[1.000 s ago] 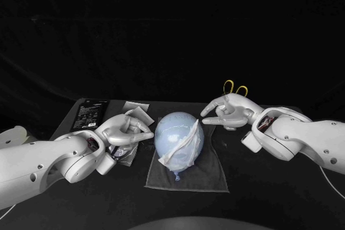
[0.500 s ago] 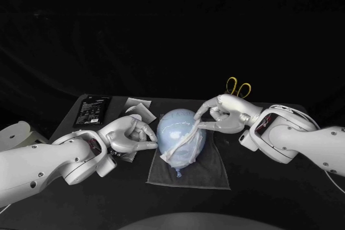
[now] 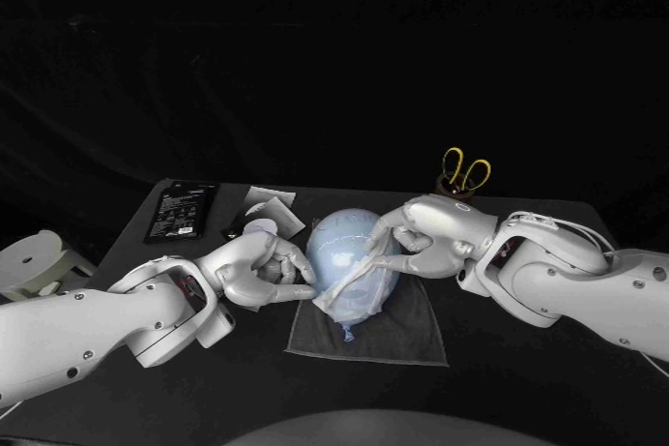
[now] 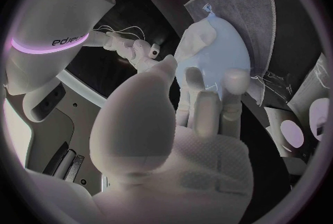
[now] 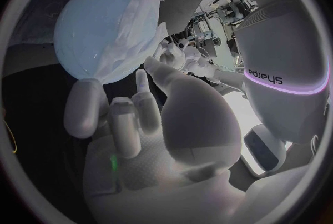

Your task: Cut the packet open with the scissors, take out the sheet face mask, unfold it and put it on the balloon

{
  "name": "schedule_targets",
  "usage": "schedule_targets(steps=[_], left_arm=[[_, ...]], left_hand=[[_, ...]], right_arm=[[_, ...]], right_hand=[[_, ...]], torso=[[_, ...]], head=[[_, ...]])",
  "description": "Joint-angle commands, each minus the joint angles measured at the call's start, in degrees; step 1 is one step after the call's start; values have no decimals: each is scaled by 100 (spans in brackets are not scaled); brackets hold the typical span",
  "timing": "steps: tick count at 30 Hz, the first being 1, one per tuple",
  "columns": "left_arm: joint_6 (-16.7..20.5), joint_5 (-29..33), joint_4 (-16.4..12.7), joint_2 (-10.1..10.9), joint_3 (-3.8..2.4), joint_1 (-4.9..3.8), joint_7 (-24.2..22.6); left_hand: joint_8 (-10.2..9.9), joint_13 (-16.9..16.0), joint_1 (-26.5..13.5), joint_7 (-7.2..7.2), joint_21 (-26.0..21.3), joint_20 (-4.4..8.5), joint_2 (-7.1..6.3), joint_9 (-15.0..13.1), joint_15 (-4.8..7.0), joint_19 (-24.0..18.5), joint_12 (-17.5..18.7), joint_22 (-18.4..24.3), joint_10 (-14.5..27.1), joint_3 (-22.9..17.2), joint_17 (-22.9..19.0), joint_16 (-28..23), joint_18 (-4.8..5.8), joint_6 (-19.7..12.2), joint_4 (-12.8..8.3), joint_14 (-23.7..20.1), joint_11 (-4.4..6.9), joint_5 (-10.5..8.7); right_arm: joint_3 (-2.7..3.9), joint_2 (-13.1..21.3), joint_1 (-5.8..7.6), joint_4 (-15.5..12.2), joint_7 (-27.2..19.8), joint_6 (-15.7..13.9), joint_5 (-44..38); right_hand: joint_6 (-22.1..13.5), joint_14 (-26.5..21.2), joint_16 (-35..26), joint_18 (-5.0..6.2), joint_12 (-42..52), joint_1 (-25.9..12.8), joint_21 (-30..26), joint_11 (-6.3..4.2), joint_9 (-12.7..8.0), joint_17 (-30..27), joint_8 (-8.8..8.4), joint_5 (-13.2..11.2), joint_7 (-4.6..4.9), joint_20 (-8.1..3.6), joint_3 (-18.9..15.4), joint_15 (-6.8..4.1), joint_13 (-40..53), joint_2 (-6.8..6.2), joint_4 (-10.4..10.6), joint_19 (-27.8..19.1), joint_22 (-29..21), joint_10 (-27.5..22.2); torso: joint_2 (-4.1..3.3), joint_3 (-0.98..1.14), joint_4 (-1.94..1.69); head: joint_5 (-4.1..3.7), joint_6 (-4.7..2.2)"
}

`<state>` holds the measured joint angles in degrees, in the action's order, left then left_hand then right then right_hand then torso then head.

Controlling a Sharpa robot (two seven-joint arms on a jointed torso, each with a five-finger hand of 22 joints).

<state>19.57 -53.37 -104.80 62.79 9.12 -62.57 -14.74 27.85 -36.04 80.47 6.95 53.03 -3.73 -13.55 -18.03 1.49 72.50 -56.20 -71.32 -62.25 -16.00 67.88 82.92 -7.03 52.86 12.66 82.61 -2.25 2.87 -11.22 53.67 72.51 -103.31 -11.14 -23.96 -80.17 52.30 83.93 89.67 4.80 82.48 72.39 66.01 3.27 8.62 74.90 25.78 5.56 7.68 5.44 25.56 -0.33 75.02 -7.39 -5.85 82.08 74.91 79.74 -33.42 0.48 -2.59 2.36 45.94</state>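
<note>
A pale blue balloon (image 3: pixel 346 257) lies on a grey cloth (image 3: pixel 397 340) at the table's middle. The white sheet mask (image 3: pixel 360 272) hangs in a crumpled strip diagonally across the balloon's front. My right hand (image 3: pixel 419 241) pinches the mask's upper end against the balloon; the right wrist view shows the mask (image 5: pixel 135 29) on the balloon (image 5: pixel 86 24) just past my fingers. My left hand (image 3: pixel 265 272) has its curled fingers at the balloon's left side, holding nothing. In the left wrist view its fingertips (image 4: pixel 236 80) touch the balloon (image 4: pixel 222 51).
Yellow-handled scissors (image 3: pixel 466 169) stand at the back right behind my right arm. A black packet (image 3: pixel 182 214) lies at the back left, with cut-open wrapper pieces (image 3: pixel 272 206) beside it. A pale round object (image 3: pixel 31 257) sits off the table's left edge.
Both hands have closed in on the balloon. The right hand has come left with the mask's end; the left hand has moved right onto the balloon's side.
</note>
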Motion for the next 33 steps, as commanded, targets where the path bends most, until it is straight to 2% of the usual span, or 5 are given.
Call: schedule_targets(steps=[1, 8, 13, 23, 33], left_arm=[[197, -300, -43, -39, 5, 5, -29], [150, -419, -53, -113, 19, 8, 234], [86, -519, -31, -184, 25, 10, 458], [-75, -630, 16, -298, 34, 17, 781], [-162, -708, 34, -365, 36, 19, 869]], left_hand=[[-27, -8, -26, 7, 88, -29, -55, 9, -17, 65, 20, -38, 4, 74, 79, 57, -33, -49, 19, 52, -17, -2], [-82, -331, -131, 19, 511, -43, -75, 30, -30, 300, -218, -249, -204, 376, 521, 215, 43, -135, 216, 224, -32, -5], [-112, -545, -119, 21, 796, -42, -4, 39, -31, 447, -379, -397, -317, 647, 804, 313, 93, -162, 365, 321, -33, -7], [-125, -786, -131, 15, 971, -37, 112, 42, -27, 527, -552, -492, -442, 927, 949, 361, 123, -154, 396, 369, -29, -9], [-105, -1041, -82, -4, 1013, -30, 234, 33, -16, 538, -734, -518, -577, 1097, 987, 371, 128, -94, 390, 381, -13, -8]], right_arm=[[4, -14, -17, -21, 9, -45, -486], [3, -36, -38, -37, 25, -107, -594], [3, -55, -54, -41, 21, -180, -614], [4, -65, -65, -56, 21, -246, -615], [4, -68, -70, -56, 33, -250, -610]], right_hand=[[34, 607, 33, -48, 17, 21, 24, -10, -8, 1510, -31, -26, 7, -9, 26, -34, 56, -19, -7, 23, 944, 42], [33, 607, 33, -47, 14, 9, 22, -12, -18, 1510, -56, -34, 8, -15, 20, -38, 59, -42, -4, 22, 942, 46], [16, 607, 33, -46, 6, -7, 12, -6, -34, 1510, -100, -37, 20, -19, 11, -37, 57, -76, 0, 17, 938, 45], [-15, 607, 33, -46, -8, -33, 0, 18, -60, 1510, -170, -38, 51, -15, -3, -22, 51, -120, 11, 11, 933, 39], [-18, 607, 33, -44, -8, -38, -10, 25, -65, 1510, -182, -38, 58, -13, -5, -18, 56, -126, 14, 6, 930, 42]], torso=[[-2, 0, 1], [-6, 2, 1], [-9, 2, 3], [-8, 3, 5], [-9, 0, 4]], head=[[16, 9], [24, 22], [28, 33], [14, 60], [1, 77]])
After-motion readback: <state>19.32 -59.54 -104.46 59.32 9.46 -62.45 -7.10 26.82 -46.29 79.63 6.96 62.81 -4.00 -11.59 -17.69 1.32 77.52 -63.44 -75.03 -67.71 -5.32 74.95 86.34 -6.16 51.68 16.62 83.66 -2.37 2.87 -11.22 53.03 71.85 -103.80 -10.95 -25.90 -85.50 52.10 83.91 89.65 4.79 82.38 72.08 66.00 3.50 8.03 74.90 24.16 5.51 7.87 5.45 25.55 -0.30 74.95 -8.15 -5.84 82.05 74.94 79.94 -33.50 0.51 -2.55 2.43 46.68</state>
